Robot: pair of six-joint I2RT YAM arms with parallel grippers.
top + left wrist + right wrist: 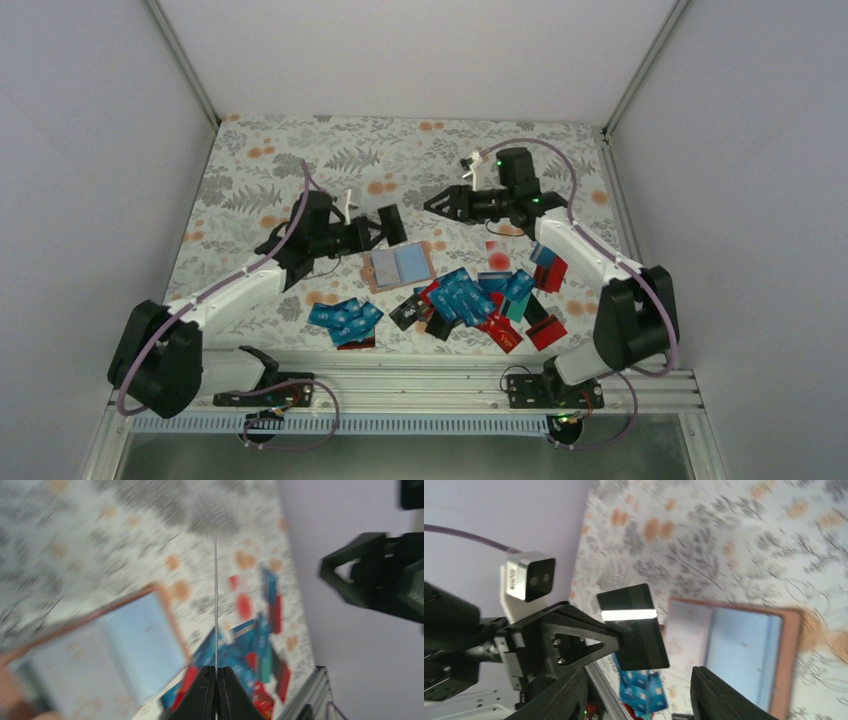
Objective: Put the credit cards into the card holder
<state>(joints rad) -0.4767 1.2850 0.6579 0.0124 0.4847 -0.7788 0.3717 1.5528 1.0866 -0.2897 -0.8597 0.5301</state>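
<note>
Pinching a black plastic card with a pale stripe [636,630] in the closed left claw [216,672], poising it near the opened tan-pink leather-like card holder [398,267] lying on the floral desk [250,170], seemingly aiming for a pocket, with the right claw [437,205] hanging spread and empty.

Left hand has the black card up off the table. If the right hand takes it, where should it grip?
Probably the free striped end of the black card, away from where the left hand pinches it. It is thin and held in the air, so the open right hand should come over that free edge, one finger on each flat face.
</note>
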